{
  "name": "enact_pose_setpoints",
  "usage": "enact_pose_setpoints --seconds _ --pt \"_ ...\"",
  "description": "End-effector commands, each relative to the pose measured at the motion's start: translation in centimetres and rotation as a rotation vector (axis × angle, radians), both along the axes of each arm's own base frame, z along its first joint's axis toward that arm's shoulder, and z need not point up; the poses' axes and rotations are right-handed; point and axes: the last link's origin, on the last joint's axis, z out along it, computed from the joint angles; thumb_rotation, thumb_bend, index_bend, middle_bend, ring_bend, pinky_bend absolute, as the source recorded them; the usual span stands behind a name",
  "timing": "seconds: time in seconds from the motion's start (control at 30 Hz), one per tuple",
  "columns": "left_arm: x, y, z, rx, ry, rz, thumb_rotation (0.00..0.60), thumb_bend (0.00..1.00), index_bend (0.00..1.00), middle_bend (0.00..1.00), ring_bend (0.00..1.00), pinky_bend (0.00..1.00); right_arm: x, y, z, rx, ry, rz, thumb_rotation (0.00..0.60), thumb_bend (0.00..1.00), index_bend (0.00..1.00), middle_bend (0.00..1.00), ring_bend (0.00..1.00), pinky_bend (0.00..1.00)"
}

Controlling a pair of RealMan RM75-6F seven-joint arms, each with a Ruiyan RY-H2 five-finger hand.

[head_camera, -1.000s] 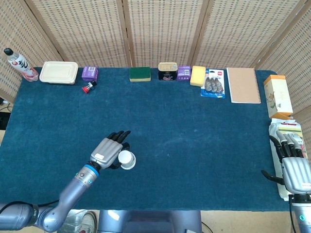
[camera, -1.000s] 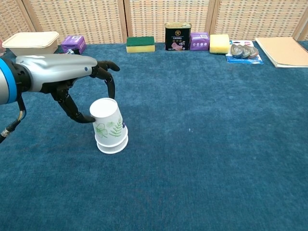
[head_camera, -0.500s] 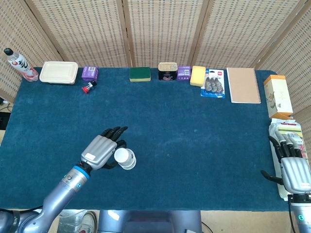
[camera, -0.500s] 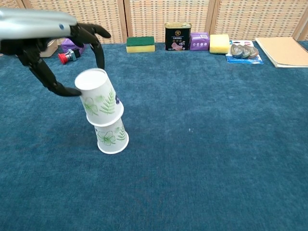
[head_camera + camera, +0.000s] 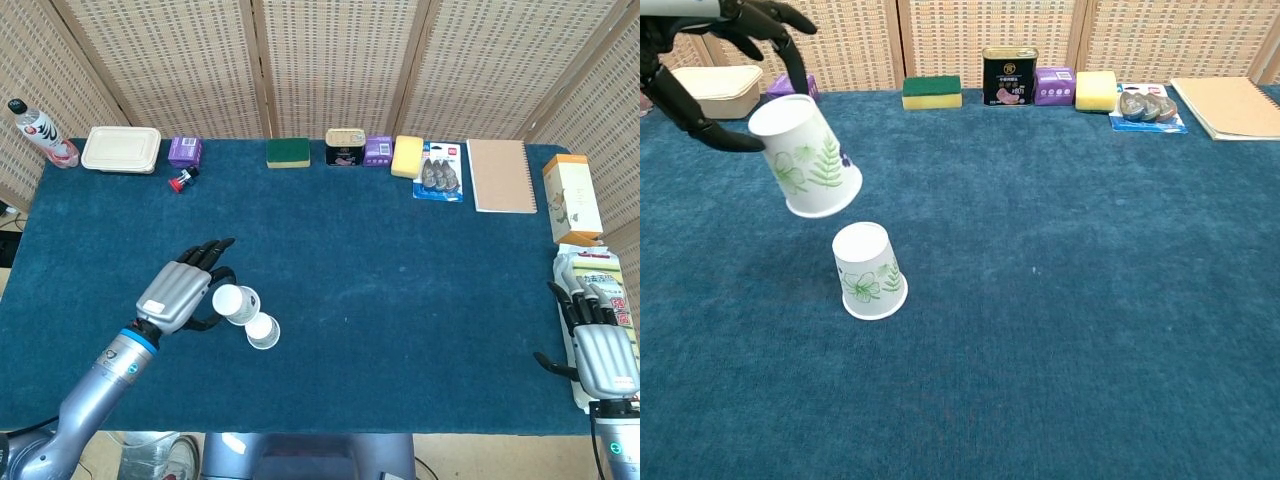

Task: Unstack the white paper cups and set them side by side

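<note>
My left hand [image 5: 181,294] [image 5: 710,60] holds a white paper cup with green leaf print [image 5: 233,303] [image 5: 806,158] in the air, upside down and tilted, its fingers round the closed end. A second white cup with green print [image 5: 263,332] [image 5: 869,271] stands upside down on the blue table [image 5: 400,290] just below and to the right of the lifted one; the two are apart. My right hand [image 5: 600,352] rests at the table's right edge, fingers apart, holding nothing.
Along the back edge lie a bottle [image 5: 38,132], a lidded food box [image 5: 121,149], purple boxes [image 5: 185,151], a sponge [image 5: 288,152], a tin [image 5: 345,147], a yellow sponge [image 5: 407,156], a blister pack [image 5: 440,172] and a notebook [image 5: 500,175]. An orange carton [image 5: 572,198] sits far right.
My left hand has lifted the top cup up and to the left, clear of the lower cup, which stays on the table. The right hand has not moved.
</note>
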Motion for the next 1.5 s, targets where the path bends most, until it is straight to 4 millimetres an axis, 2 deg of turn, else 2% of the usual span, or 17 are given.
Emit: enact_pose_setpoints --seconds 0.03,0.13,0.27,0.4,0.53,0.73,1.07,1.5 --pt "-1.6 -0.1 0.3 -0.01 0.01 0.025 0.6 0.24 0.37 0.0 0.0 0.1 0.0 0.0 0.0 -0.001 0.0 0.0 0.6 0.0 0.07 0.0 0.03 0.02" --pt "-2.7 -0.3 0.6 -0.009 0.006 0.039 0.6 0.24 0.37 0.0 0.0 0.1 0.0 -0.1 0.1 -0.001 -0.001 -0.001 0.6 0.0 0.07 0.0 0.03 0.02" --pt "-5.3 -1.0 0.8 -0.005 0.009 0.065 0.6 0.24 0.37 0.0 0.0 0.1 0.1 0.0 -0.1 0.002 0.001 0.002 0.6 0.0 0.07 0.0 0.03 0.02" --pt "-7.7 -1.4 0.0 -0.032 0.01 0.096 0.6 0.24 0.37 0.0 0.0 0.1 0.2 0.2 -0.2 0.006 0.002 0.006 0.6 0.0 0.07 0.0 0.03 0.02" --pt "-8.8 -1.5 -1.1 -0.052 0.001 0.1 0.6 0.24 0.37 0.0 0.0 0.1 0.2 0.2 -0.3 0.007 0.004 0.003 0.6 0.0 0.07 0.0 0.03 0.02" --pt "-9.0 -1.5 -2.7 -0.08 0.0 0.081 0.6 0.24 0.37 0.0 0.0 0.1 0.1 0.1 -0.3 0.006 0.008 -0.003 0.6 0.0 0.07 0.0 0.03 0.02" --pt "-9.0 -1.2 -3.8 -0.074 0.03 0.077 0.6 0.24 0.37 0.0 0.0 0.1 0.0 0.1 -0.2 0.008 0.004 -0.004 0.6 0.0 0.07 0.0 0.03 0.02" --pt "-7.6 -0.7 -5.6 -0.087 0.049 0.064 0.6 0.24 0.37 0.0 0.0 0.1 0.0 0.1 -0.2 0.009 0.003 -0.005 0.6 0.0 0.07 0.0 0.03 0.02"
